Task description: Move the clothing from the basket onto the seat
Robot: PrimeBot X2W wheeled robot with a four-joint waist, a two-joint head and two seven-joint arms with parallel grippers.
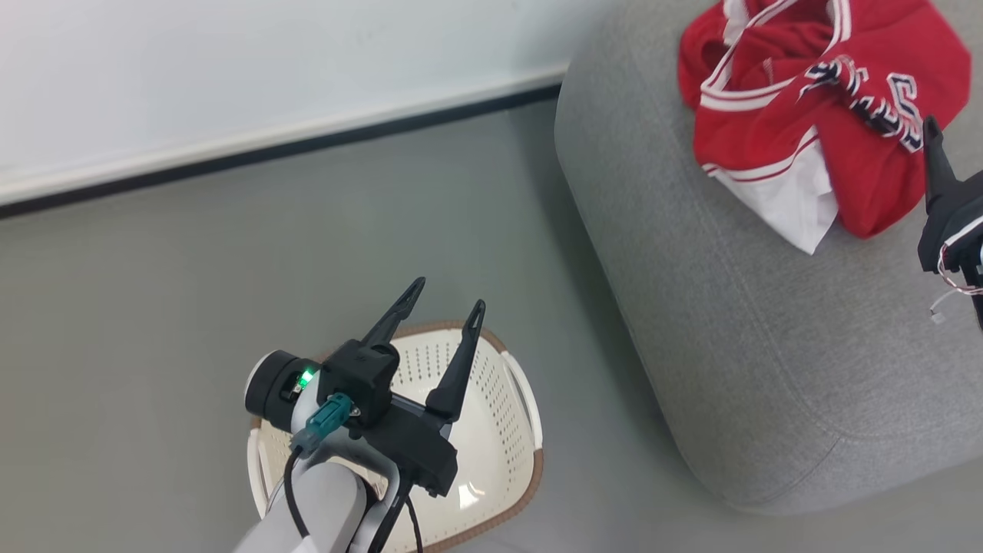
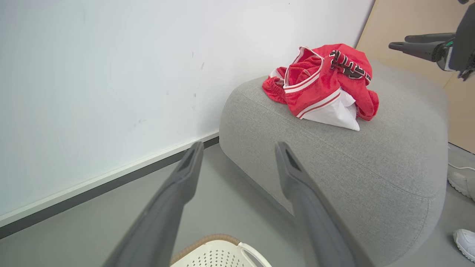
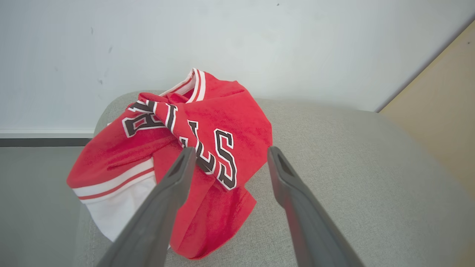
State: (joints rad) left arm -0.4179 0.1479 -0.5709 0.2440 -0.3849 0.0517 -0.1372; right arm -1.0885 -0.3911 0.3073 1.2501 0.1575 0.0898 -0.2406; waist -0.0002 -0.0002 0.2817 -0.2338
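Starting at the left of the head view, a white wall (image 1: 230, 61) meets the smooth grey floor (image 1: 153, 307) along a dark skirting strip. The left gripper (image 1: 449, 294) hangs above the basket (image 1: 530, 430), its two long dark fingers spread wide with nothing between them. The basket is cream-white moulded plastic, perforated in regular rows of small holes, with a brown rim and slotted side handles. It stands on the floor near the seat (image 1: 729, 346). The seat is a large rounded block in grey woven fabric with a stitched seam round its edge. The clothing (image 1: 768, 130) lies crumpled on top of the seat: red knit with white stripes and a white panel. Its dark block lettering, outlined in white, is folded, and only an "S" reads clearly. The right gripper (image 3: 231, 150) is poised to the right of the garment, fingers wide apart, gripping nothing.
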